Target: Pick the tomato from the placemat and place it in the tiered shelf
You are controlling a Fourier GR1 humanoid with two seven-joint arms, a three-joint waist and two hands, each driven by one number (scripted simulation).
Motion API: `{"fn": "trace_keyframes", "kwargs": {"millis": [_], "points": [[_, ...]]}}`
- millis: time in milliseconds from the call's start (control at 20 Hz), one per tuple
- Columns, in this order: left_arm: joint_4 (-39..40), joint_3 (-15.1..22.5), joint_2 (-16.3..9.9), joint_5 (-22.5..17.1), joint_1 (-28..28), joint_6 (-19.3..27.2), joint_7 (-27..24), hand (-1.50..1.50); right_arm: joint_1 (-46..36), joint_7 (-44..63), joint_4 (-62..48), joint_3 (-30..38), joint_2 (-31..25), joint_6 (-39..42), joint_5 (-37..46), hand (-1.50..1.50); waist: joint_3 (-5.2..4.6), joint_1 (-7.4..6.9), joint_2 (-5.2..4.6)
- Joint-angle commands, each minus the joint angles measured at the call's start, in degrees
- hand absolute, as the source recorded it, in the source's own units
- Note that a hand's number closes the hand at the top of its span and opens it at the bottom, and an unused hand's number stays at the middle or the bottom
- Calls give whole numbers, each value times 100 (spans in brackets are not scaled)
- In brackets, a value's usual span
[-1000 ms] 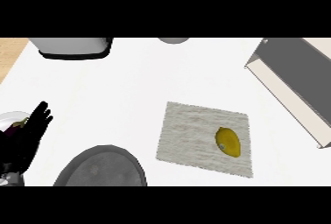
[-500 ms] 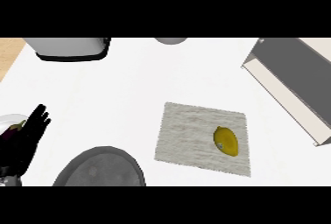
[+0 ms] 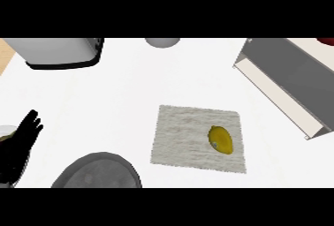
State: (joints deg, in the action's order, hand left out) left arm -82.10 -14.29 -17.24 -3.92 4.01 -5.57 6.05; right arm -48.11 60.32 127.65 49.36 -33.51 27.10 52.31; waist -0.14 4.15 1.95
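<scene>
- So the lemon [image 3: 221, 140] (it's yellow and kind of oblong) is lying on the right half of the placemat [image 3: 189, 132], not held by anything.
- Our left hand [image 3: 24, 137] shows at the left edge of the table [image 3: 130, 88], fingers straight and pointing up, holding nothing. Looks like it's just resting.
- Right hand isn't in view at all, so we can't say anything about it.
- What changed over the last second: honestly just the view. Everything slid a bit, as if our head turned, while the lemon kept its spot on the placemat and the left hand stayed open by the edge.
- The tiered shelf [image 3: 287, 84] is up at the right, well apart from the placemat, and we see something red in it, likely the tomato.
- Our read: the lemon is on the placemat with no hand near it, and the tomato is likely in the shelf.
</scene>
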Motion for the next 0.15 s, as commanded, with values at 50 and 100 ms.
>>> {"fn": "trace_keyframes", "kwargs": {"millis": [50, 100], "points": [[-11, -168, -40, -56, 204, 47, 28, 0, -2, 895, 562, 560, -288, 1694, -627, -150, -5, 256, 137], [76, -115, 40, -29, 214, 46, -69, 0, -36, 961, 776, 650, -304, 1795, -647, -150, -14, 252, 105]]}}
